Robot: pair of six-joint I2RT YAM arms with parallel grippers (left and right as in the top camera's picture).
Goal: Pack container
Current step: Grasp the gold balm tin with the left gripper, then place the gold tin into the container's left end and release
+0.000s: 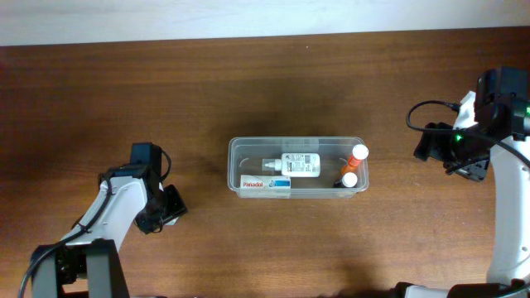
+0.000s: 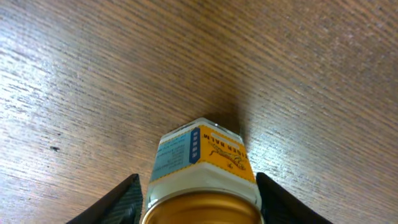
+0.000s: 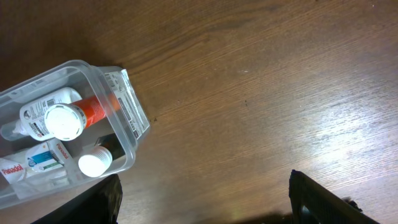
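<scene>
The clear plastic container (image 1: 234, 162) stands at the table's middle. It also shows in the right wrist view (image 3: 127, 140). It holds a white bottle (image 1: 300, 165), a Panadol box (image 1: 263, 183), an orange tube with a white cap (image 1: 357, 155) and a dark item with a white cap (image 1: 349, 180). My left gripper (image 2: 202, 202) is far left of the container (image 1: 170, 207). It is shut on a small Tiger Balm jar (image 2: 202, 155) with a gold lid, low over the wood. My right gripper (image 3: 205, 202) is open and empty, to the right of the container (image 1: 454, 157).
The brown wooden table (image 1: 265, 83) ends at a pale wall along the back. Cables hang from both arms.
</scene>
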